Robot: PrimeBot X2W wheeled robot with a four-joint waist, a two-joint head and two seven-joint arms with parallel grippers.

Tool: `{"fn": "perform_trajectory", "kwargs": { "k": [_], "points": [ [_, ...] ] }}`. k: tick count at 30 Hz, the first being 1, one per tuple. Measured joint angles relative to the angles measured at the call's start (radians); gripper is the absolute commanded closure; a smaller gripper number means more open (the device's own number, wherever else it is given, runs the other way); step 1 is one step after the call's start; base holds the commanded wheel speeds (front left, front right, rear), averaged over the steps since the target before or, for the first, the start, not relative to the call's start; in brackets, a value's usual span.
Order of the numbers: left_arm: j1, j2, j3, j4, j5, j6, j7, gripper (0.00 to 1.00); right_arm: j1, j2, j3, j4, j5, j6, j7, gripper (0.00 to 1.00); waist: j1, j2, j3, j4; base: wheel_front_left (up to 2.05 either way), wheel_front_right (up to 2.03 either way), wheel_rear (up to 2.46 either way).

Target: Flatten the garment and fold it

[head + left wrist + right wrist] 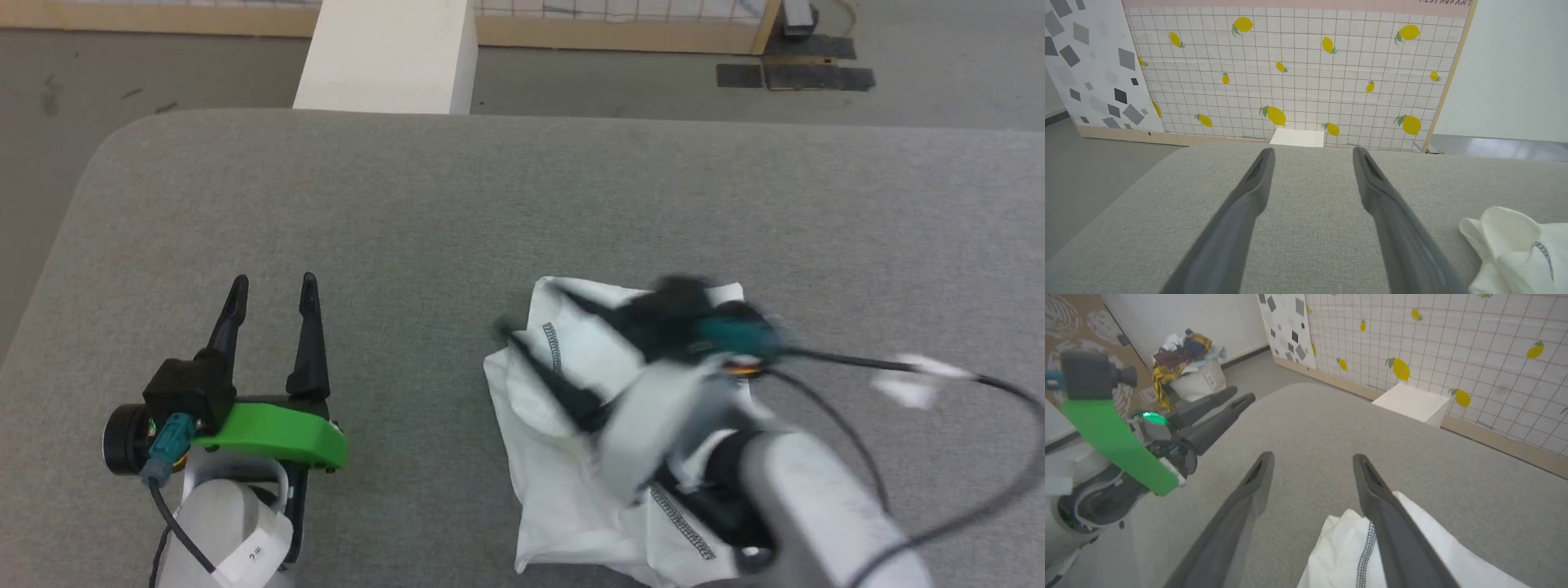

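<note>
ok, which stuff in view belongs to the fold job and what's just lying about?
Job: shirt, table, left tool, right tool, both open.
Lying about: white box, clothes basket, lemon panel.

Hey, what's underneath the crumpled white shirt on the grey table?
The white soft-fabric shirt with dark stitching lies on the grey cloth-covered table, which shows at its edges. Whatever is beneath its folds is covered; the right arm hides part of it.
</note>
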Motion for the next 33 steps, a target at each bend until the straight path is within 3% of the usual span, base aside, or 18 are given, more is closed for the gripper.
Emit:
{"fn": "perform_trajectory", "kwargs": {
  "k": [2,6,12,20,33],
  "points": [
    [0.002,0.000,0.001,-0.001,0.000,0.000,0.000,0.00,0.074,-0.002,-0.164,-0.104,0.012,0.000,-0.078,0.00,0.0000,0.0000,-0.011,-0.014,0.00,0.00,0.00],
    [0.005,0.000,0.003,-0.004,0.002,0.000,0.000,0.00,0.171,-0.003,-0.350,-0.150,0.045,0.000,-0.126,0.00,0.0000,0.0000,-0.022,-0.032,0.00,0.00,0.00],
    [0.006,-0.001,0.000,-0.007,0.002,-0.001,0.000,0.00,0.285,-0.005,-0.485,-0.060,0.117,-0.001,-0.101,0.00,0.0000,0.0000,-0.026,-0.046,0.00,0.00,0.00],
    [0.006,-0.001,-0.006,-0.007,0.002,-0.001,0.000,0.00,0.331,-0.004,-0.507,0.129,0.264,-0.001,-0.073,0.00,0.0000,0.0000,-0.025,-0.039,0.00,0.00,0.00],
    [0.008,-0.001,-0.016,0.000,0.002,-0.001,0.000,0.00,0.234,-0.004,-0.407,0.372,0.467,0.000,-0.043,0.00,0.0000,0.0000,-0.028,-0.005,0.00,0.00,0.00]
  ]
}}
